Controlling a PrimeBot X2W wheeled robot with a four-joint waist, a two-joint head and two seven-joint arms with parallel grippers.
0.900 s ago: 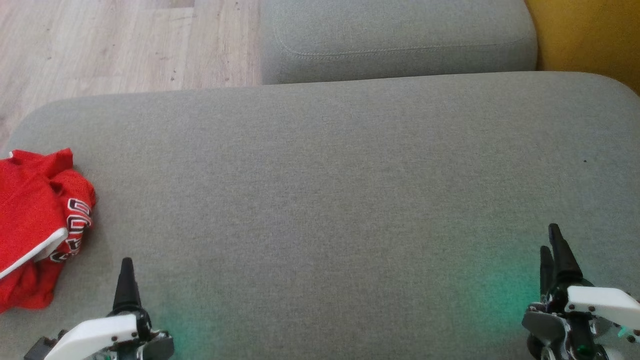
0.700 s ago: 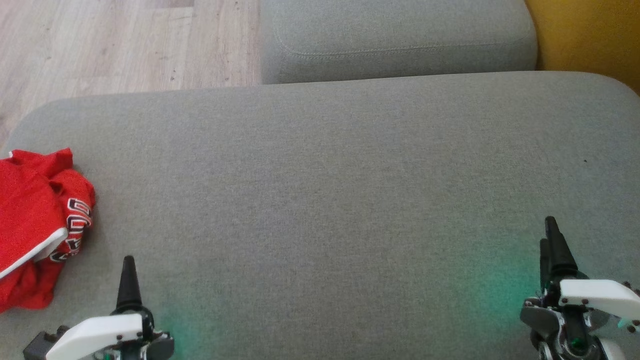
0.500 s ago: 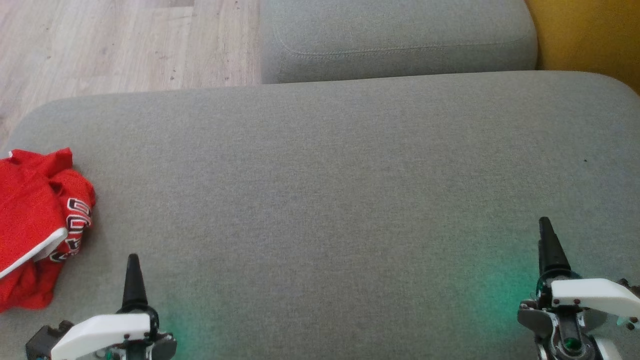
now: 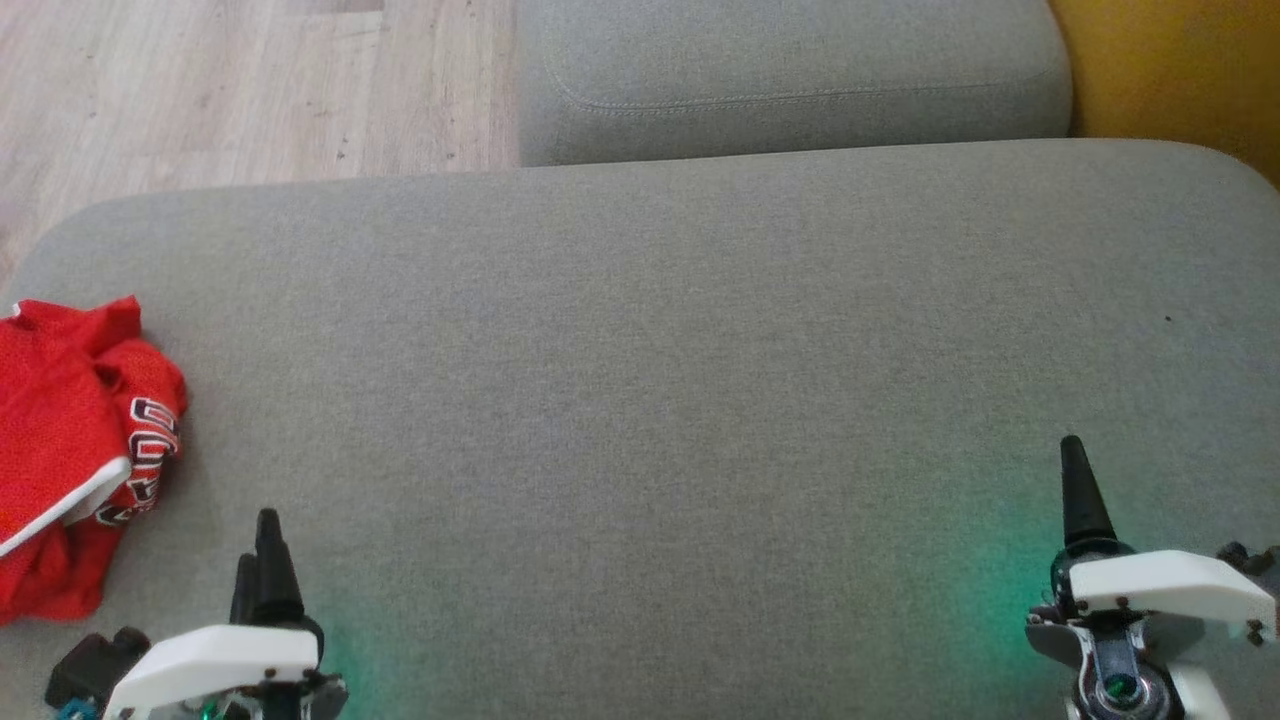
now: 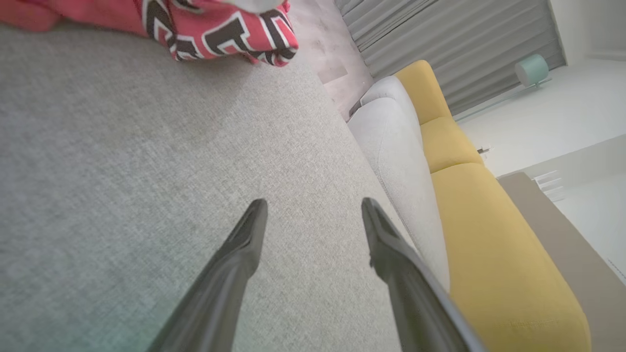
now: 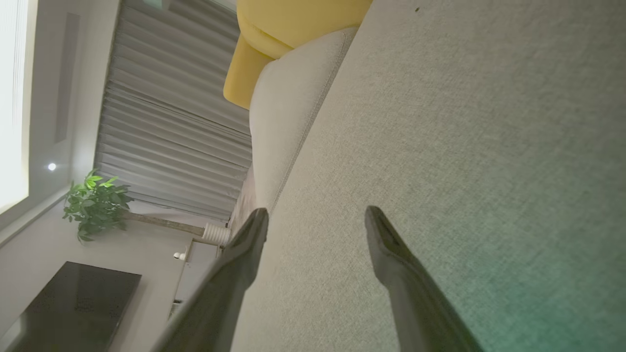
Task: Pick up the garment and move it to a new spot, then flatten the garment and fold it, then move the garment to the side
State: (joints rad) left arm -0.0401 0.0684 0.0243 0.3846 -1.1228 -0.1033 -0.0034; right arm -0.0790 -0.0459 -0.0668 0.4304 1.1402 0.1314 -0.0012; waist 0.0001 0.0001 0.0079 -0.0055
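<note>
Big grey cushion [image 4: 650, 330] is the work surface here. At its near edge both claws have their fingers spread wide with nothing in them, left gripper [image 5: 314, 205] and right gripper [image 6: 317, 210]. The red garment [image 4: 60, 450] lies crumpled near the left one, at the cushion's left edge. Farther back are a second grey cushion [image 4: 790, 80], wood floor [image 4: 200, 90] and a yellow sofa [image 4: 1180, 70].

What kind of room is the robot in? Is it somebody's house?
Most likely a living room in a home: a big grey sofa cushion, a yellow sofa nearby, long grey curtains and a potted plant.
</note>
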